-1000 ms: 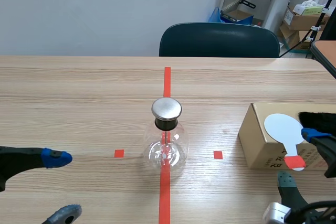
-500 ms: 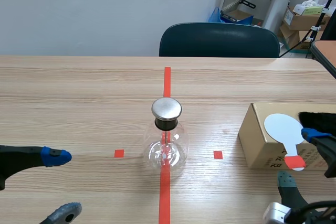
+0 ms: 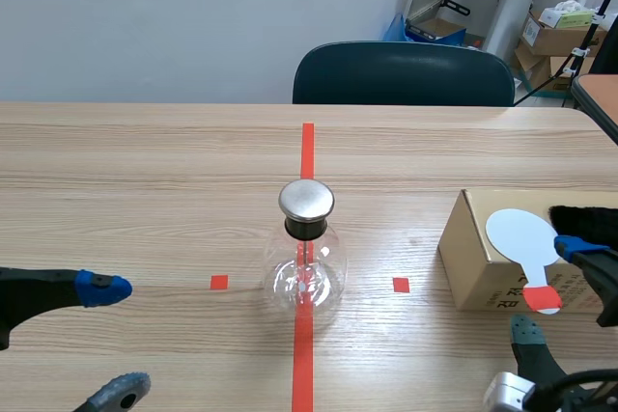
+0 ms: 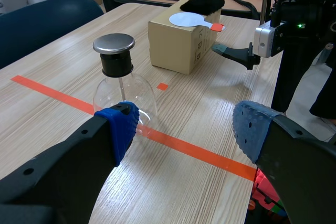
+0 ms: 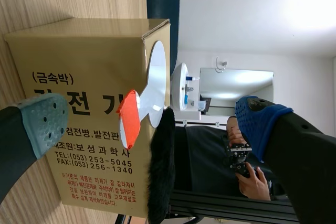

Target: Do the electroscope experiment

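Paddle handle [image 5: 128,119] lies between the released right fingers [image 5: 39,121]: close squarely on its red tab, clear of the fur [image 5: 160,171]; left fingers [image 4: 118,129] hang released beside the electroscope [image 4: 116,72].

electroscope [image 3: 306,256] upright, metal-capped; white paddle [image 3: 520,235] atop box [image 3: 469,256]

The box [image 3: 478,250] runs off the scene's right edge (the fur [image 3: 585,218] too). The flask's [image 3: 305,279] insides are too small to tell.
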Robot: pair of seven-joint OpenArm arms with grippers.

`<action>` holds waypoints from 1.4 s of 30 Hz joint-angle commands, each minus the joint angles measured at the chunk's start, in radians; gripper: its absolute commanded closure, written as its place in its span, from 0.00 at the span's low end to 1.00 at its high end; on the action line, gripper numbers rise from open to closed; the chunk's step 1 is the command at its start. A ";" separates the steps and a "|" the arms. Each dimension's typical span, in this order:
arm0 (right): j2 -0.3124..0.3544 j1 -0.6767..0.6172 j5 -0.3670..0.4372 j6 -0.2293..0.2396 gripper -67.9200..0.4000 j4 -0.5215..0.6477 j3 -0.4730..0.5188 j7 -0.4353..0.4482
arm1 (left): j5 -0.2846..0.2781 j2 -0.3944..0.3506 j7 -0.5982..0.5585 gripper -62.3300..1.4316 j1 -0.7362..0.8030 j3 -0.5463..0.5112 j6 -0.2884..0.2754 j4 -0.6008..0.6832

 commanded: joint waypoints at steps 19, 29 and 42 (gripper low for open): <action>0.003 -0.002 0.011 -0.061 0.00 0.012 0.002 0.003 | -0.003 0.015 -0.018 0.34 -0.008 -0.003 0.043 0.022; 0.003 -0.042 0.112 -0.061 0.00 0.048 0.001 0.039 | -0.006 0.055 0.017 0.35 -0.009 -0.004 0.132 0.022; 0.003 -0.199 0.430 0.361 0.00 0.408 0.002 0.062 | -0.187 0.143 -0.052 0.90 -0.014 -0.004 0.220 0.023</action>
